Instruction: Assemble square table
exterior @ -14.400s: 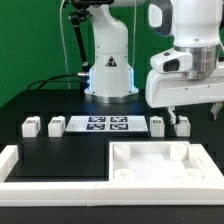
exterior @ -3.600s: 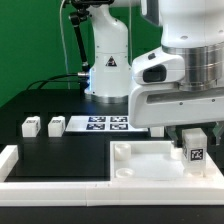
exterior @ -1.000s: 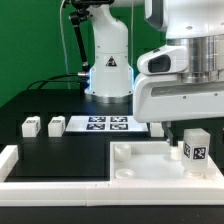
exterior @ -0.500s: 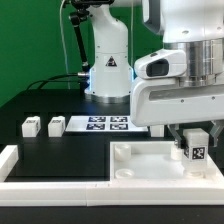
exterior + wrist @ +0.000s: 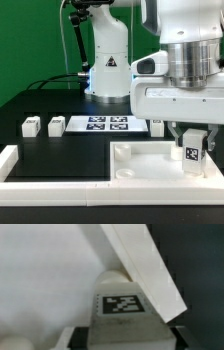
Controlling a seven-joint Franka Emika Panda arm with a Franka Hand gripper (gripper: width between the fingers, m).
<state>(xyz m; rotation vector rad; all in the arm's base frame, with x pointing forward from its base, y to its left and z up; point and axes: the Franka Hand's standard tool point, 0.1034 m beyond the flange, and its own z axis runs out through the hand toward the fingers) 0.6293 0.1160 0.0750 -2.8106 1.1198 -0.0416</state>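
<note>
While the two-finger gripper [image 5: 194, 147] hangs over the large white square plastic slab [image 5: 150, 172] with its raised rim, you have one small white tagged leg block [image 5: 193, 155] clamped between the fingers [image 5: 177, 140]. They are closed only as far as the block's width allows. The block stands upright between the pads with its black-and-white tag turned to the exterior camera. Its lower end is at a corner of the slab just below the fingertips, but I cannot tell whether it touches the slab's floor.

In the wrist view the same leg block [image 5: 120, 303] fills the gap between the pads, and the slab's rim [image 5: 150, 274] slants past just beyond it.

I judge this to be the seating of a first leg, since no other leg stands on the slab. For the next move, you should keep the grip firm, hold the block upright at the corner and turn it to screw it into its seat. Let go only once it stands by itself.

Behind the fingers, one spare leg block [image 5: 157, 127] sits beside the flat white marker board [image 5: 105, 123]. Two more leg blocks [image 5: 56, 125] lie well apart from the fingers, past the board's other end.
</note>
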